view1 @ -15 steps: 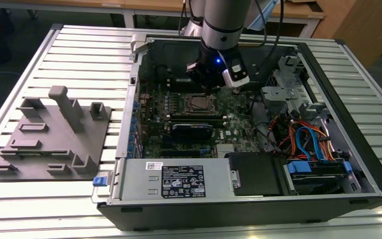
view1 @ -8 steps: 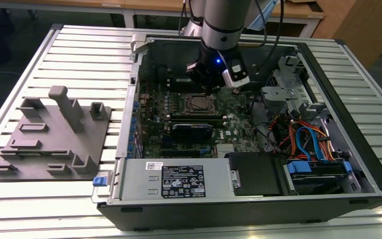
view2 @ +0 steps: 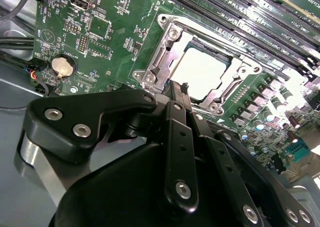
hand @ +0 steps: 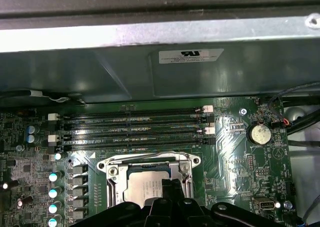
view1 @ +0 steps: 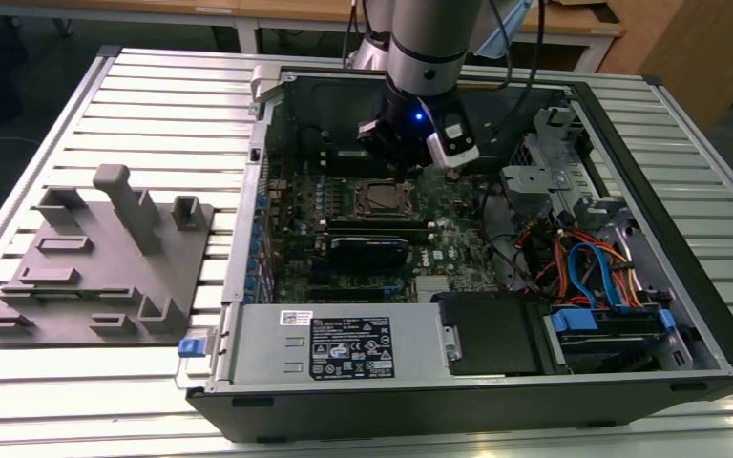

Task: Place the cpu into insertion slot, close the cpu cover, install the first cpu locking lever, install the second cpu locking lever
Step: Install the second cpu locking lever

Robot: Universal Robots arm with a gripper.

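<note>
- The cpu (view2: 204, 71) is seen seated in the socket on the motherboard (view2: 115, 42), pale metal top showing; the cpu cover (view2: 165, 52) is laid down round it.
- The gripper (view2: 176, 94) is held just above the socket edge, fingers pressed together, nothing pinched.
- Cpu judged light, rigid, fragile underneath; to be held by edges only.
- Cover judged thin, stiff, springy; best pushed at its rim.
- The pc case (view1: 672, 239) is set on the table (view1: 35, 401).
</note>
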